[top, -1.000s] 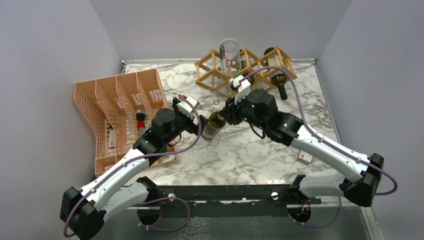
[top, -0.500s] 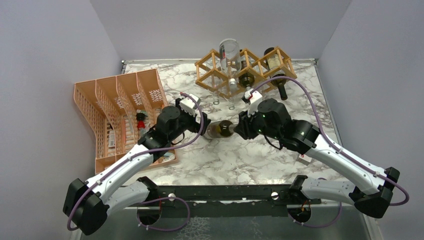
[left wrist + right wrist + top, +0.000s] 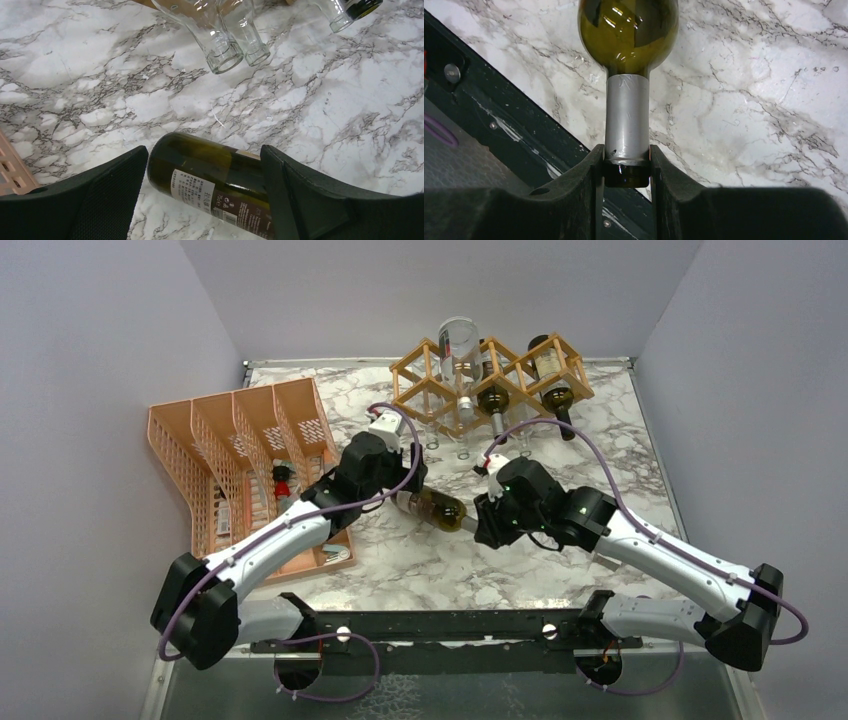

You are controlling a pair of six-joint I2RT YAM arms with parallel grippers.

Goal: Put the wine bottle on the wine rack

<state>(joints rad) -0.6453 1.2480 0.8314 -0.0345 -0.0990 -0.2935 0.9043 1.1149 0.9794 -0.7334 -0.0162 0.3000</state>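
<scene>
A dark green wine bottle (image 3: 430, 508) with a silver-foiled neck lies nearly level, low over the marble table. My right gripper (image 3: 482, 517) is shut on the bottle's neck (image 3: 626, 130), near its mouth. My left gripper (image 3: 405, 480) is open and straddles the bottle's labelled base end (image 3: 200, 175); a small gap shows beside its left finger (image 3: 100, 195), and the bottle passes under its right finger (image 3: 310, 200). The light-wood wine rack (image 3: 420, 375) stands at the back of the table, apart from both grippers.
The rack holds a clear bottle (image 3: 460, 345) and two dark bottles (image 3: 497, 400), (image 3: 556, 397), their necks pointing toward me. An orange mesh organizer (image 3: 240, 455) with small items stands at the left. A small box (image 3: 607, 555) lies beneath my right arm.
My right gripper has drawn the bottle's neck toward the near edge, turning the bottle crosswise. My left gripper has come down to straddle the bottle's base, its jaws narrowing slightly.
</scene>
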